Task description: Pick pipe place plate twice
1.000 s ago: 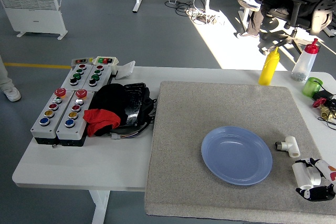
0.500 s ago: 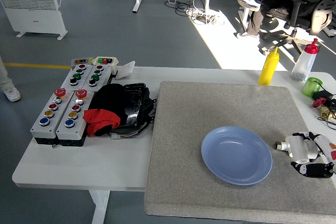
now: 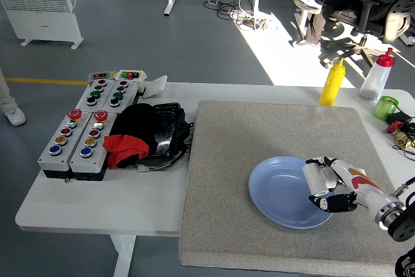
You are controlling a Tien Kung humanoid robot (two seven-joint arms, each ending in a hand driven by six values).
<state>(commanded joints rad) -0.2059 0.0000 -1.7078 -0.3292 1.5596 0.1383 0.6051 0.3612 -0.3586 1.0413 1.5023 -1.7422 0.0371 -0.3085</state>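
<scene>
- The right hand (image 3: pixel 332 188) is curled around a white pipe fitting (image 3: pixel 316 178), above the right part of the blue plate (image 3: pixel 279 192).
- The plate lies on a grey mat (image 3: pixel 259 134).
- Button boxes (image 3: pixel 81 135) and a yellow bottle (image 3: pixel 331 82) stand on the white table (image 3: pixel 97 202).

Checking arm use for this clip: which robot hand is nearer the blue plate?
Right. The right hand is over the blue plate's right side, fingers curled around a white pipe piece. The left hand is not in view.
</scene>
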